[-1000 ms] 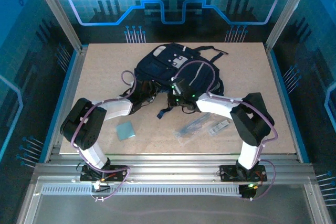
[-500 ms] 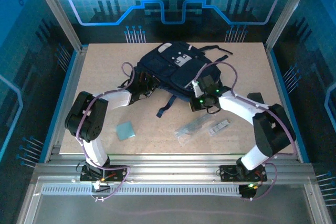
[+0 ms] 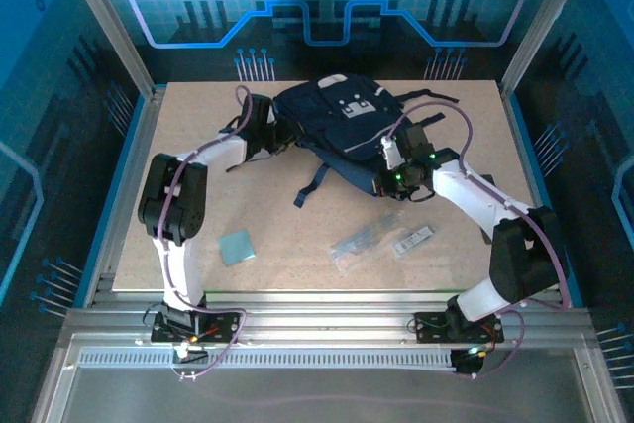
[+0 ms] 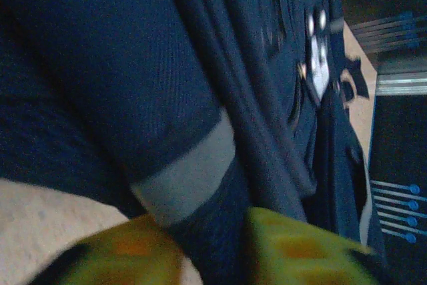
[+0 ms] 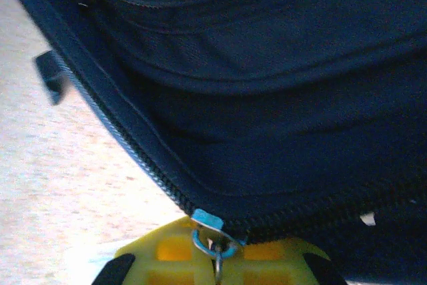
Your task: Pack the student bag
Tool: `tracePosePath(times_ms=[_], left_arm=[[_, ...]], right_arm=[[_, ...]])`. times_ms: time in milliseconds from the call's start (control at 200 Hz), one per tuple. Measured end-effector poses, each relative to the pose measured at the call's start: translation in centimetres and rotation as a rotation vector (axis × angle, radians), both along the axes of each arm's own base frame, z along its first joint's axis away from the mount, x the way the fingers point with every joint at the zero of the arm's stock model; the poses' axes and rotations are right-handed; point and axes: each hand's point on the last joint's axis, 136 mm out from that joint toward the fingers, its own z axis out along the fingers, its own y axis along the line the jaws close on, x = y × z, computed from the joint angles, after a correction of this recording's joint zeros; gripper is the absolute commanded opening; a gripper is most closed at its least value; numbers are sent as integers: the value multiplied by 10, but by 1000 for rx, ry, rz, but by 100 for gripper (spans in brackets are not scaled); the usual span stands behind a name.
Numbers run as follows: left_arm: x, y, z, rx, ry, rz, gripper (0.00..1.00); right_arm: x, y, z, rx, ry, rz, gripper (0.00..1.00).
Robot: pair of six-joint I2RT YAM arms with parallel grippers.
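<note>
Since a second ago, a slight haul of the student bag [image 3: 337,116] toward 3 o'clock along the table's 12 o'clock side, both arms stretched out after it. Lies flat there now, white-grey patch up, a loose black strap [image 3: 315,185] trailing toward 6 o'clock. Keeps its inside hidden. Right pincer [image 5: 215,261] clamped tight on the zipper pull [image 5: 215,239] at the bag's 4 o'clock edge. Left pincer [image 4: 213,248] narrowly parted at the 9 o'clock edge, a grey-banded strap [image 4: 193,181] in the gap. On the beige table [image 3: 188,136], toward 6 o'clock, a teal square [image 3: 238,245] and clear packets [image 3: 381,237]. Beyond, blue-lit panels [image 3: 317,7] and aluminium rails [image 3: 317,319].
</note>
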Motion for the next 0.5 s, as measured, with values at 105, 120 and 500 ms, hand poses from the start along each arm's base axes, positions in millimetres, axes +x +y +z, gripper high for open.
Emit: tracePosePath(times_ms=[105, 120, 500], left_arm=[[15, 18, 7, 0, -12, 37, 68], [16, 20, 8, 0, -14, 41, 68], [-87, 41, 10, -88, 60, 182, 82]], right_arm=[[-2, 32, 6, 117, 42, 42, 0], [-2, 37, 7, 130, 46, 51, 0], [28, 185, 26, 419, 129, 211, 0]])
